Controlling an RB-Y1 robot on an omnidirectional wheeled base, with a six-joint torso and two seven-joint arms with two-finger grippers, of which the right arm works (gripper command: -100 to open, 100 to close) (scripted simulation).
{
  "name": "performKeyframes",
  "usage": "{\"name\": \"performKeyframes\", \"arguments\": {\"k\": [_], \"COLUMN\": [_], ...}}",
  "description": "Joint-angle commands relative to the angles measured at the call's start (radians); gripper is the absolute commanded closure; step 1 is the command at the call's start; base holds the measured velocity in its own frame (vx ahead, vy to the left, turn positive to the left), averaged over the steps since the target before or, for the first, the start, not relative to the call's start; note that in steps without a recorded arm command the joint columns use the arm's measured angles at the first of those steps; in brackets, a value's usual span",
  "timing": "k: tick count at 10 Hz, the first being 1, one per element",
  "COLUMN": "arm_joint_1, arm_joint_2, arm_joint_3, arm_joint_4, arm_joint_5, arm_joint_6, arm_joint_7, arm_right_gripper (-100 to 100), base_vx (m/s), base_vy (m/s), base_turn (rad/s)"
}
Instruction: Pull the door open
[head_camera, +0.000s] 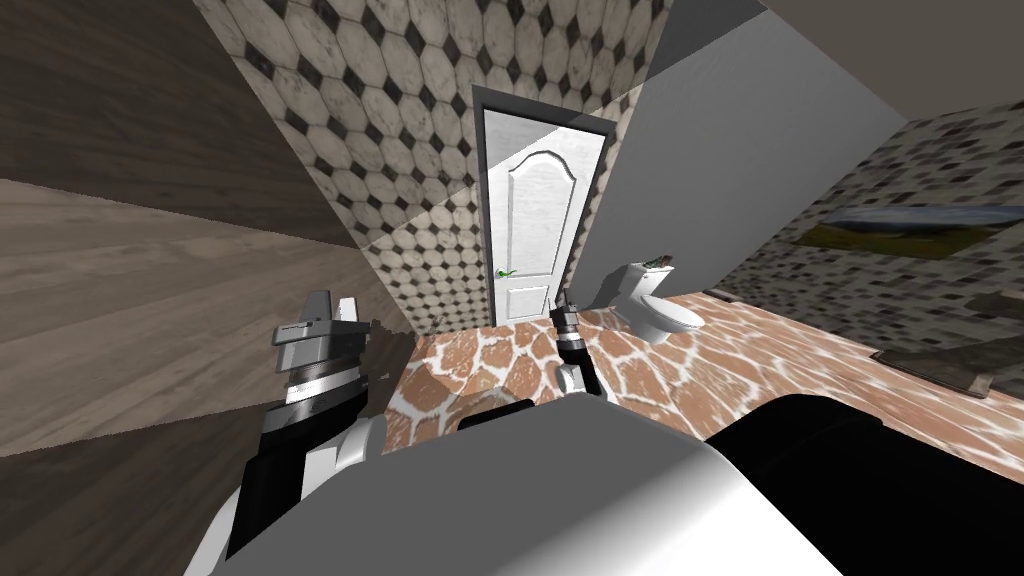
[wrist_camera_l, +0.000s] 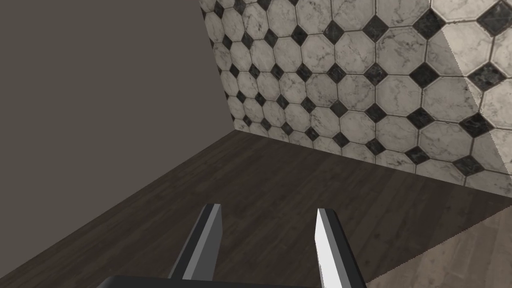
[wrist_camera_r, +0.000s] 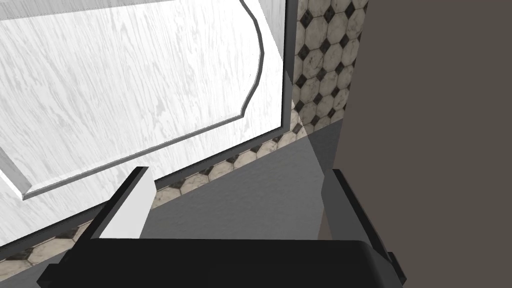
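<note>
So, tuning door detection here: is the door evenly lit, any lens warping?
Head view: a slanted shadow edge crosses the door top and the tiled wall beside it; walls splay toward the corners. Right wrist view: the door reads bright but not even. Left wrist view: a shadow edge on the tiled wall.

A home bathroom: a white toilet stands on a stone-patterned floor near octagon-tiled walls, a white panelled door and a framed landscape picture.
</note>
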Motion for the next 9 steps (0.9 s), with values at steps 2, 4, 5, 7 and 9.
{"name": "performKeyframes", "arguments": {"k": [2,4,5,7,9], "arm_joint_1": [-0.029,-0.058,-0.073,-0.089,-0.12], "arm_joint_2": [-0.008,-0.016,-0.02,-0.024,-0.031], "arm_joint_3": [-0.01,-0.018,-0.022,-0.026,-0.035], "arm_joint_4": [0.052,0.11,0.14,0.174,0.239], "arm_joint_5": [-0.001,0.0,0.001,0.001,0.002], "arm_joint_6": [-0.003,-0.009,-0.012,-0.015,-0.021], "arm_joint_7": [0.003,0.007,0.009,0.011,0.015], "arm_right_gripper": [-100,-100,-100,-100,-100], "base_vx": [0.091,0.06,0.091,0.072,0.081], "base_vy": [0.012,0.003,0.013,0.011,0.008], "base_turn": [0.023,0.025,0.041,0.015,0.039]}}
